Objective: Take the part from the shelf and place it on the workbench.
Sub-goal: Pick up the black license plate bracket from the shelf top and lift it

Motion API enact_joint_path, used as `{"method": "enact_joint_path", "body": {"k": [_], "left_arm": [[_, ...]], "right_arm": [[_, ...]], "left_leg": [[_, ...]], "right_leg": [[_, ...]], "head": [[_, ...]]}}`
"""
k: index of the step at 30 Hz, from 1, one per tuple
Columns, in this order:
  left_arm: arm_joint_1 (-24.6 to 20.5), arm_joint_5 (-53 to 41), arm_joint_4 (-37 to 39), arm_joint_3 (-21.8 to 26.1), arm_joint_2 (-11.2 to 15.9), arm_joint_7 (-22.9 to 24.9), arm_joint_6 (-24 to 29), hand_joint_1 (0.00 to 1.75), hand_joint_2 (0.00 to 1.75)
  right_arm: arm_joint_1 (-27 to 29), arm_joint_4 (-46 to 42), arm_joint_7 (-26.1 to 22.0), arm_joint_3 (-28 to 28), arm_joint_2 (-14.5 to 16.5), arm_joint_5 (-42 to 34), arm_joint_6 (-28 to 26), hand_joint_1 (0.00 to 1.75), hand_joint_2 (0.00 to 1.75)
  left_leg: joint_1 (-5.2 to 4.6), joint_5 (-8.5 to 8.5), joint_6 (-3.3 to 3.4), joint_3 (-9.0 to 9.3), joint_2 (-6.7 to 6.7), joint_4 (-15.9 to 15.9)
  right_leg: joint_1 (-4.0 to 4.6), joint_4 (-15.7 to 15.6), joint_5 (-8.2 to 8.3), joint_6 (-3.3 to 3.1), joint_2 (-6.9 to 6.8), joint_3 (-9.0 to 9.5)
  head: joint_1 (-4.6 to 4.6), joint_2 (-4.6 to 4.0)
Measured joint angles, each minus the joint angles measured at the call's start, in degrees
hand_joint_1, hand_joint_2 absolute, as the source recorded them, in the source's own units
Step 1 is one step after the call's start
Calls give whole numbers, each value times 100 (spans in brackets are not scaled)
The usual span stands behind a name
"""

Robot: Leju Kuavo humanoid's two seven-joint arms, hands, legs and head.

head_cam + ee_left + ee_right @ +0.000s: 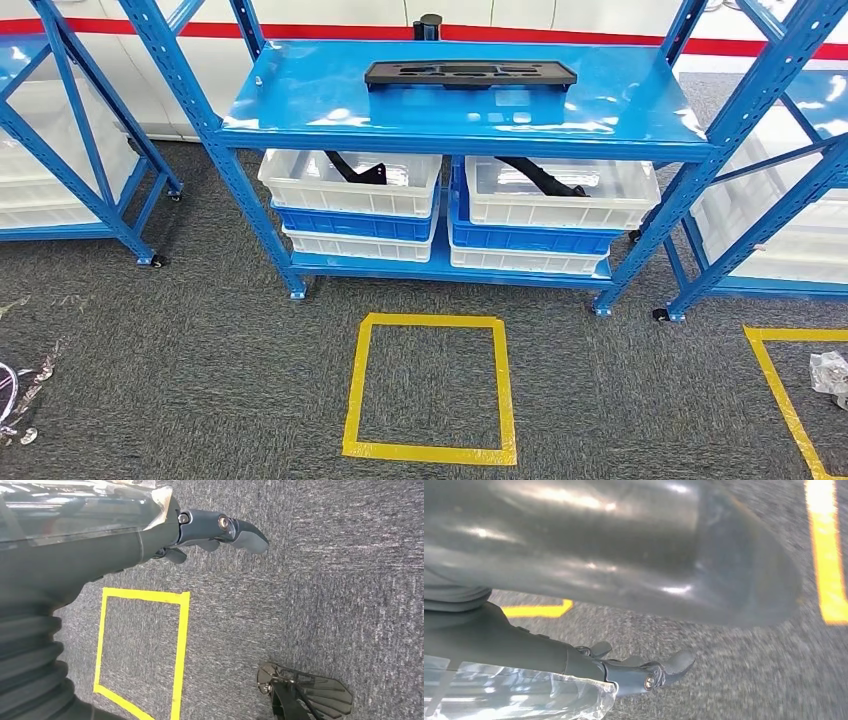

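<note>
Plainly, both hands empty, left hand (220, 532) and right hand (644, 672) half-hidden, fingers loosely extended; black part (470, 73) on shelf (300, 100).

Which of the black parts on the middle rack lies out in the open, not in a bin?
The flat black part on the rack's top shelf. The other two stand inside the left white bin and right white bin below.

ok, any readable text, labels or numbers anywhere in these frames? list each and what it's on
None readable in any view.
Flat black plastic part on the blue metal shelf: no label shows.
White plastic crates and blue plastic crates: no print shows.
Yellow floor tape square: plain, unmarked.
</note>
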Motion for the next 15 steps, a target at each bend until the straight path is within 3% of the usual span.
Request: {"method": "enact_joint_path", "body": {"k": [4,8,15], "left_arm": [[-55,-249,50,344,-46,-87,92,0,175],[-99,-458,93,608,-87,-173,178,0,0],[-141,-720,140,929,-127,-309,328,0,0]], "right_arm": [[-88,25,-277,-627,-14,-260,-166,0,0],[-175,38,-600,-1275,-70,-637,-308,0,0],[-303,44,-1234,-2343,-247,-1437,-427,0,0]], "left_leg": [[0,0,0,0,0,1],[0,0,0,-1,1,1],[-1,0,0,-1,1,1]], "right_leg": [[-1,0,0,0,0,3],[-1,0,0,0,0,3],[-3,0,0,0,0,4]], "head": [[-1,0],[-2,0],[-1,0]]}}
